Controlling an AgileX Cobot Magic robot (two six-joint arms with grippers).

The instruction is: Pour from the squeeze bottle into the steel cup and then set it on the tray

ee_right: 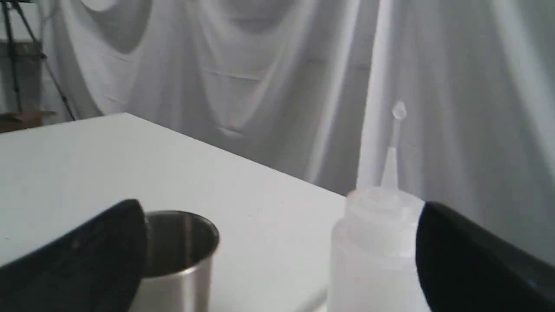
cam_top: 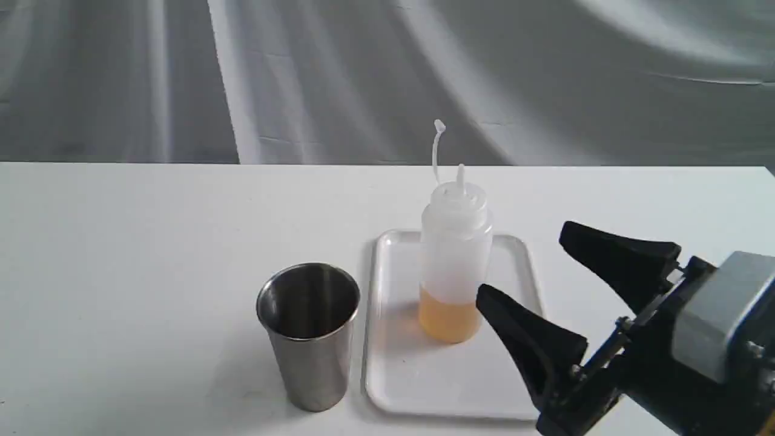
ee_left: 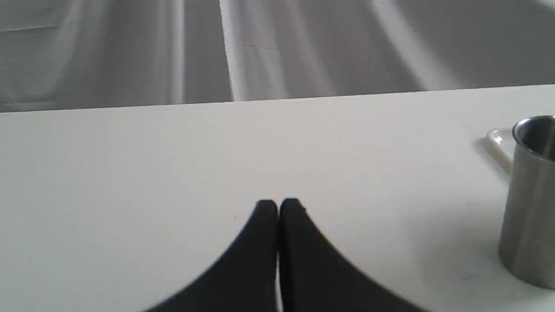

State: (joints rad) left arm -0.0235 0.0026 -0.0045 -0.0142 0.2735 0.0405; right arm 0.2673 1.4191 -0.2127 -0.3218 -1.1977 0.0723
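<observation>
The squeeze bottle (cam_top: 455,266) stands upright on the white tray (cam_top: 399,369), with amber liquid in its lower part and its cap strap sticking up. Left of the tray stands the steel cup (cam_top: 310,334), upright. My right gripper (cam_top: 524,266) is open just to the right of the bottle, apart from it, one black finger (cam_top: 533,345) low in front of the tray and the other farther right. In the right wrist view the bottle (ee_right: 377,247) sits between the spread fingers, the cup (ee_right: 180,260) beyond. My left gripper (ee_left: 277,206) is shut over bare table, left of the cup (ee_left: 531,199).
A white table (cam_top: 121,272) carries everything, with a grey draped cloth (cam_top: 387,72) behind its far edge. A tripod (ee_right: 17,52) stands past the table's far corner in the right wrist view.
</observation>
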